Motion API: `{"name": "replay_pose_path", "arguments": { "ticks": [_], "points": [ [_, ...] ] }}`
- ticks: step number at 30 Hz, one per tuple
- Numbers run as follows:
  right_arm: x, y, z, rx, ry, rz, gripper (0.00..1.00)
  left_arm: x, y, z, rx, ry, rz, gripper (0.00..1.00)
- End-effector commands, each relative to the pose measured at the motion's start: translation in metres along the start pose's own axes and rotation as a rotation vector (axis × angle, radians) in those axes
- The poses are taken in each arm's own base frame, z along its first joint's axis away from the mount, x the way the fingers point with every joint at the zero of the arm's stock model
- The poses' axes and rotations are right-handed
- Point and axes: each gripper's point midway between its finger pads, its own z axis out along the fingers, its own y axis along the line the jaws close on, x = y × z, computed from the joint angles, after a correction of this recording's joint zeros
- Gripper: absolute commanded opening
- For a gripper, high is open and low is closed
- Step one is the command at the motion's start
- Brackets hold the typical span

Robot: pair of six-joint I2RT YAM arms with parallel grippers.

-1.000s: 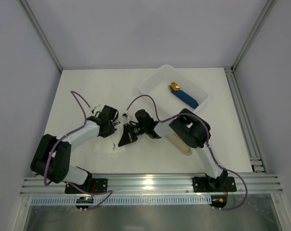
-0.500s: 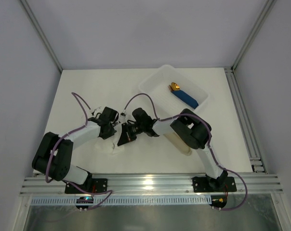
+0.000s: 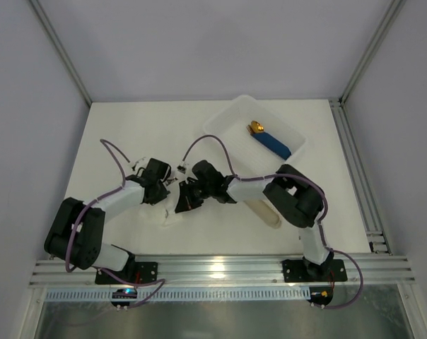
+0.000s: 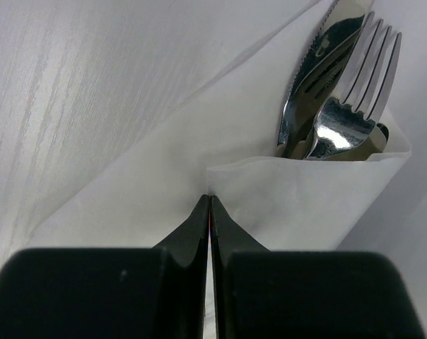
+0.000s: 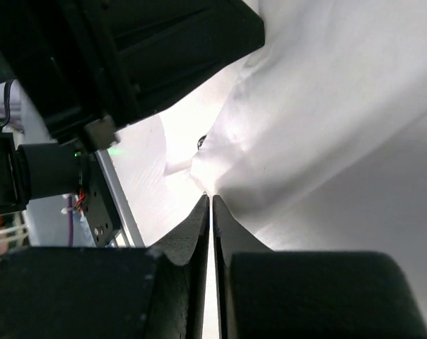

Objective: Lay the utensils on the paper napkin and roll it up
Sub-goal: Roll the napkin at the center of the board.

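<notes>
Pinching the paper napkin [image 4: 199,134] at the edge of its folded flap, the left gripper [image 4: 211,200] has its two fingers pressed fully together, with only the thin sheet between the tips. I judge the reason is simple: soft paper springs back open, so the fold must be held down while the roll is made.

The utensils [image 4: 334,113] lie inside this fold, near the far corner of the napkin. The fork tines and the knife blade stick out past the flap, and their handles are hidden under the paper. Placed like this, they can serve as a firm core for the paper to wrap around.

The right gripper [image 5: 208,202] is closed as well. Its tips meet on a crease of the same napkin, and it appears to hold the paper there, though how firmly I cannot tell. In the top view both grippers meet close together over the napkin, in the near middle of the table [image 3: 129,134].

The tray [image 3: 215,126] with the blue-handled piece [image 3: 273,145] stands well apart, and the beige sleeve [image 3: 266,212] lies beside the right arm; neither is involved. The placing looks done; the rolling is only partly done.
</notes>
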Motion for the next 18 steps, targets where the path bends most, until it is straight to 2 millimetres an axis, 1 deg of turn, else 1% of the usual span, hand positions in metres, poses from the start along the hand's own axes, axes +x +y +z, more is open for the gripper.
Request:
{"name": "replay_pose_path", "arguments": {
  "ticks": [1, 3, 5, 6, 8, 10, 11, 12, 13, 14, 18],
  "points": [
    [-0.032, 0.001, -0.028, 0.162, -0.137, -0.091, 0.09, 0.008, 0.004, 0.0, 0.011, 0.025, -0.009, 0.0],
    [-0.036, 0.004, -0.034, 0.198, -0.138, -0.108, 0.12, 0.009, 0.004, 0.0, 0.018, 0.032, -0.014, 0.0],
    [-0.038, 0.01, -0.034, 0.185, -0.131, -0.117, 0.13, 0.009, 0.002, 0.001, 0.028, 0.034, -0.019, 0.0],
    [-0.04, 0.021, -0.033, 0.127, -0.137, -0.135, 0.13, 0.012, 0.003, 0.002, 0.026, 0.041, -0.018, 0.0],
    [-0.042, 0.03, -0.029, 0.074, -0.137, -0.139, 0.13, 0.013, 0.003, 0.003, 0.028, 0.047, -0.019, 0.0],
    [-0.036, 0.036, -0.02, 0.018, -0.103, -0.139, 0.12, 0.014, 0.004, 0.004, 0.025, 0.051, -0.02, 0.0],
    [-0.04, 0.042, -0.016, -0.005, -0.1, -0.152, 0.11, 0.013, 0.004, 0.004, 0.026, 0.049, -0.021, 0.0],
    [-0.035, 0.04, -0.011, -0.013, -0.078, -0.156, 0.1, 0.014, 0.005, 0.003, 0.027, 0.051, -0.018, 0.0],
    [-0.035, 0.043, -0.008, -0.023, -0.07, -0.175, 0.09, 0.014, 0.005, 0.002, 0.031, 0.051, -0.021, 0.0],
    [-0.037, 0.047, -0.006, -0.029, -0.069, -0.188, 0.07, 0.013, 0.006, 0.002, 0.031, 0.051, -0.023, 0.0],
    [-0.037, 0.05, 0.002, -0.045, -0.069, -0.22, 0.04, 0.013, 0.005, -0.002, 0.048, 0.06, -0.034, 0.0]
  ]
}}
